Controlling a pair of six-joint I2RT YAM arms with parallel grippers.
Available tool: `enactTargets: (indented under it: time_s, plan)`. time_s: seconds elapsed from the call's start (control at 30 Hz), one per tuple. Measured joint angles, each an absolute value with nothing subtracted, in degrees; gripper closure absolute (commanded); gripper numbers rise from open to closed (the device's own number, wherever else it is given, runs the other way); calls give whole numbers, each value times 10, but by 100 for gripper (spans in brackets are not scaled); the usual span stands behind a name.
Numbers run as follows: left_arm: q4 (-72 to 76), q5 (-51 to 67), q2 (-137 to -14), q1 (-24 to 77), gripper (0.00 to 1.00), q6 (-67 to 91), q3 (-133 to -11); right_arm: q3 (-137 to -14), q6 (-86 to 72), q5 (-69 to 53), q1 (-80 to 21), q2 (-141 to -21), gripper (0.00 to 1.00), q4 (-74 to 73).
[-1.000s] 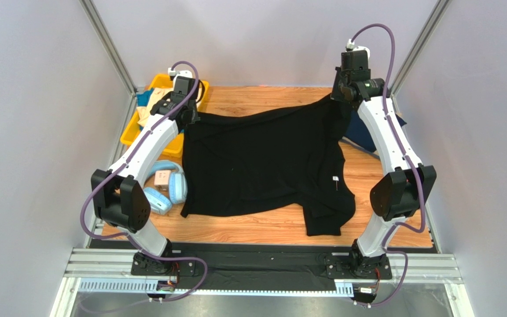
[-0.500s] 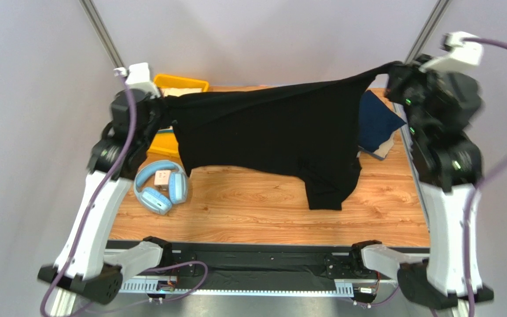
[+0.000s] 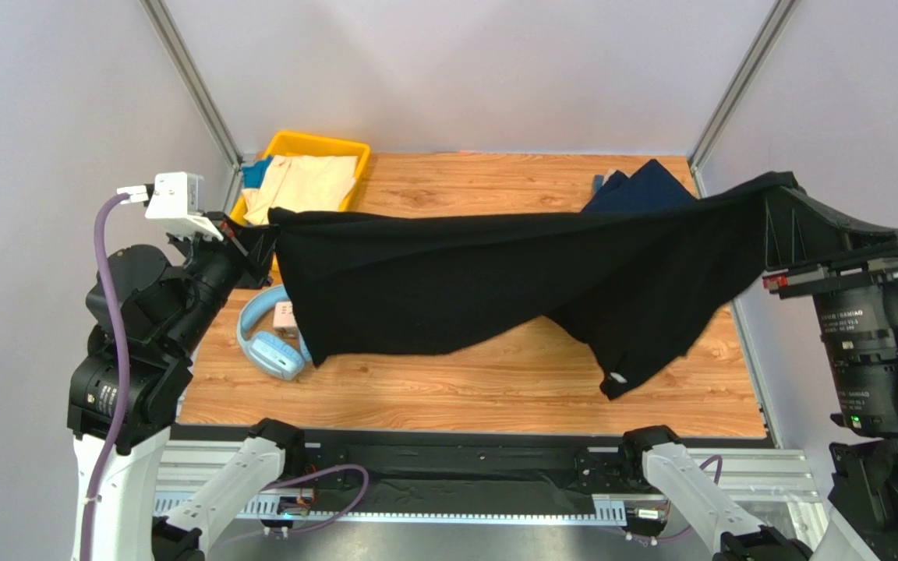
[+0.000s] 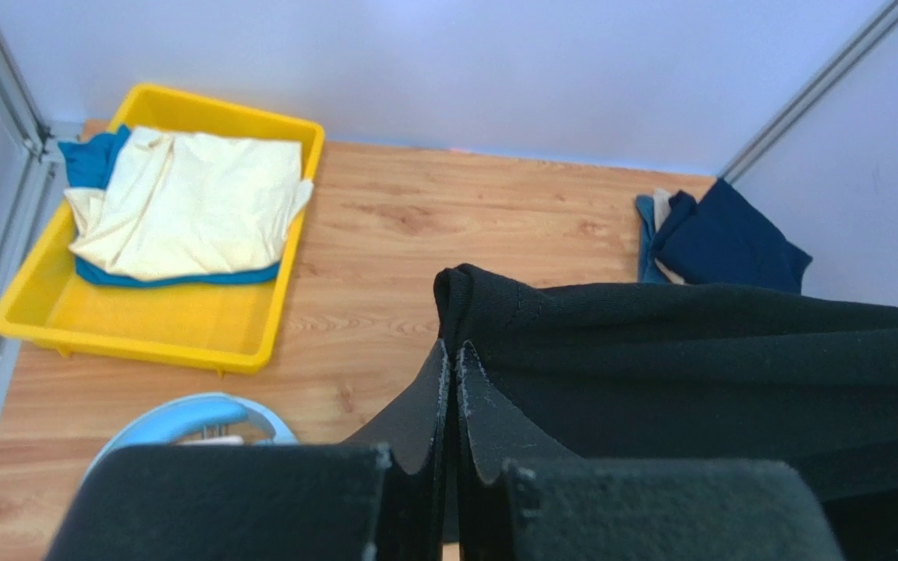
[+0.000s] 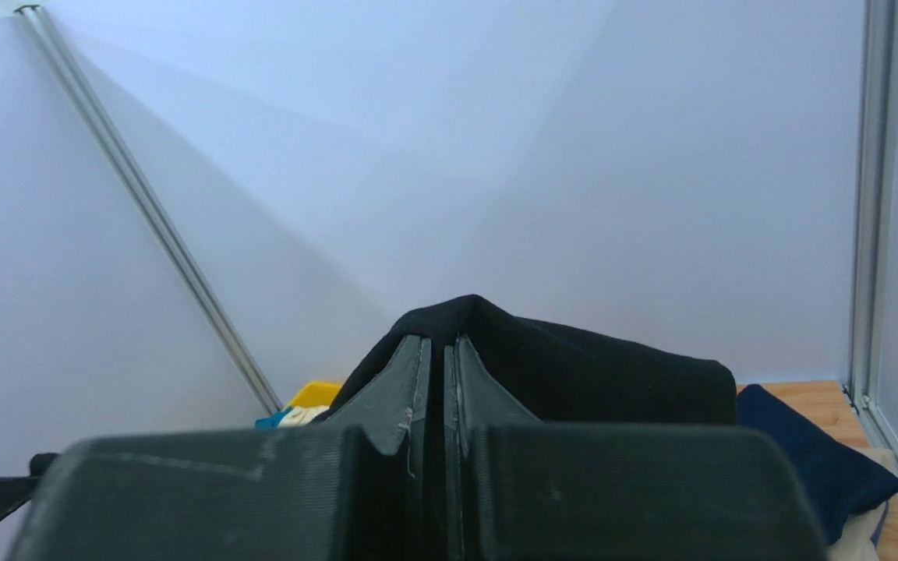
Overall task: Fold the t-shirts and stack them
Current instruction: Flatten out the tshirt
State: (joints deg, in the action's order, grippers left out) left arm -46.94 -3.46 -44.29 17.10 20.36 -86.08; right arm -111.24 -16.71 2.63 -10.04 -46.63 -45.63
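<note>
Here, left end effector (image 4: 454, 360) and right end effector (image 5: 437, 348) each pinch one black t-shirt (image 3: 477, 275).

A yellow tray (image 4: 138, 339) sits on the wooden desk (image 4: 419, 222) ahead and to the left of the left fingers (image 4: 419, 415). Close to the left of those fingers, nearer than the tray, lie light-blue headphones (image 4: 179, 415), with a small pale block (image 3: 286, 313) between their earcups.
</note>
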Motion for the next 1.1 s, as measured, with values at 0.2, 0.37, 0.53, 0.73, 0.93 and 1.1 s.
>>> enactTargets:
  time_s: [0.2, 0.37, 0.53, 0.73, 0.93, 1.1]
  plan:
    - [-486, -20, -440, 171, 100, 208, -848, -1107, -167, -1, -100, -453, 100, -458]
    - [-480, -29, -457, 171, 100, 208, -825, -1081, -164, -1, -100, -478, 100, -451]
    - [-472, -67, -538, 171, 100, 207, -794, -1033, -157, 4, -100, -575, 100, -432]
    - [-452, -115, -699, 170, 100, 208, -776, -993, -142, 30, -100, -761, 100, -435]
    - [-445, -148, -808, 170, 100, 209, -759, -974, -132, 74, -100, -892, 100, -470]
    - [-435, -175, -886, 170, 100, 209, -761, -999, -135, 93, -100, -957, 100, -490]
